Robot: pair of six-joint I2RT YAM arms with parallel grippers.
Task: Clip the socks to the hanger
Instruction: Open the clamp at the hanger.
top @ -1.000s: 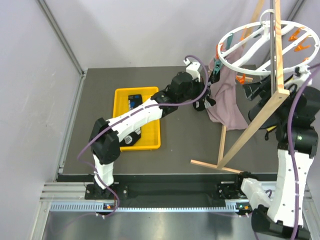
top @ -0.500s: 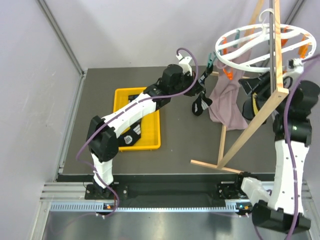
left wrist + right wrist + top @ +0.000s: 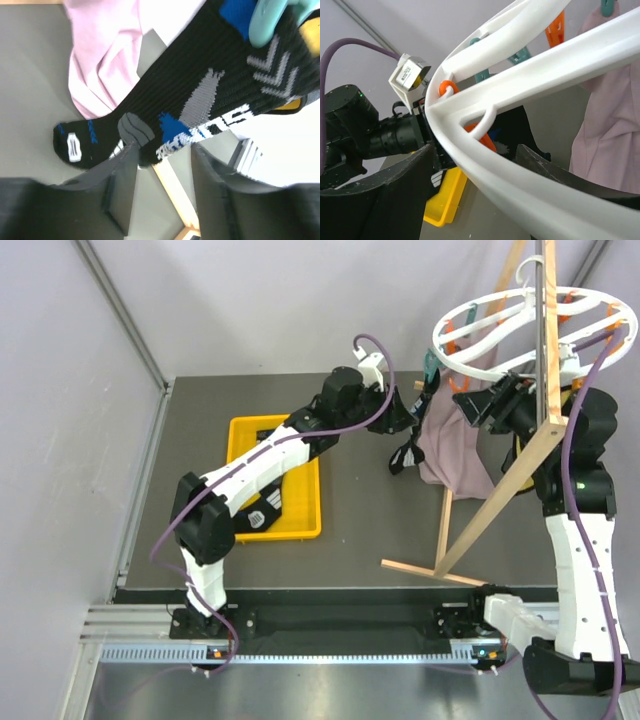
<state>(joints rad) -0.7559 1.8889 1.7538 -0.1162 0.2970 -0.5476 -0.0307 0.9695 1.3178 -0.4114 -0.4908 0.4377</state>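
A black sock [image 3: 200, 85] with grey, white and blue marks hangs from a teal clip [image 3: 265, 20] on the hanger [image 3: 450, 355], a white spoked ring. My left gripper [image 3: 164, 150] is open just below the sock's lower edge, and its left finger [image 3: 122, 170] is about level with that edge. From above, the left gripper [image 3: 398, 425] sits beside the dangling sock [image 3: 405, 453]. My right gripper [image 3: 475, 150] is open under the ring, whose rim [image 3: 485, 165] crosses the gap between its fingers. A second dark sock [image 3: 262, 433] lies in the yellow tray.
A pink-mauve garment [image 3: 455, 450] hangs from the ring right of the sock. The hanger's light wooden frame [image 3: 500, 500] slants across the right side, and its base strip [image 3: 430, 573] lies on the table. The yellow tray [image 3: 233, 480] sits under my left arm. Orange clips [image 3: 555, 30] dot the rim.
My left gripper has opened and let go of the sock, which stays hanging from the clip. My right gripper has moved in under the ring's rim, and the ring has turned a little.
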